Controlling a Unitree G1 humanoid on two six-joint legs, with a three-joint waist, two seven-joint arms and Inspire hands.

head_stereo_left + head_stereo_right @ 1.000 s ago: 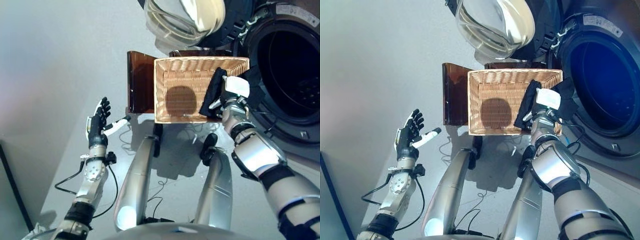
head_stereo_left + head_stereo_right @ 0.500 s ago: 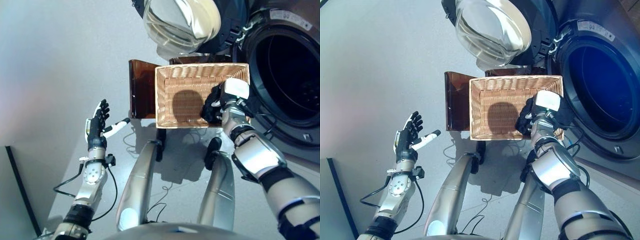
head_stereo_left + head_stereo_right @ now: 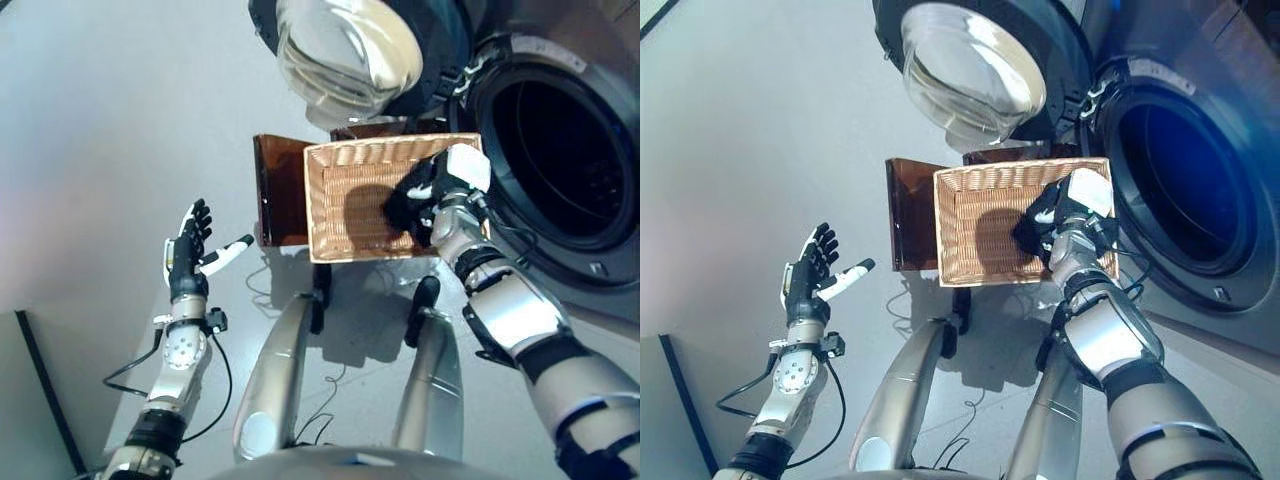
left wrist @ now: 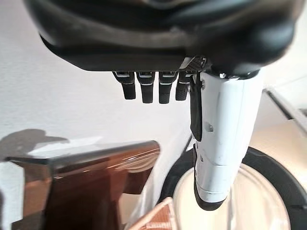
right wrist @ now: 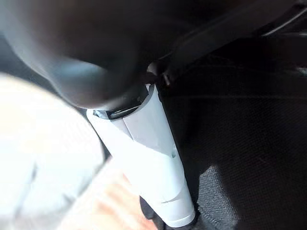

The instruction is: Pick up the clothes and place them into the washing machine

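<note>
One dark cloth garment [image 3: 405,205] is pinched in the right hand [image 3: 440,195] inside the woven wicker basket [image 3: 345,225]; judged next: lift toward the open front-loading washing machine drum [image 3: 555,165].

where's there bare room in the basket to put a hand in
The woven wicker basket is bare over its floor's left and middle, beside the brown panel. Its right end is crowded: the right hand sits on the dark cloth there.

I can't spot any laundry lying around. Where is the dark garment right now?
The dark garment is bunched in the right hand over the wicker basket's right end, beside the washing machine's open drum.
</note>
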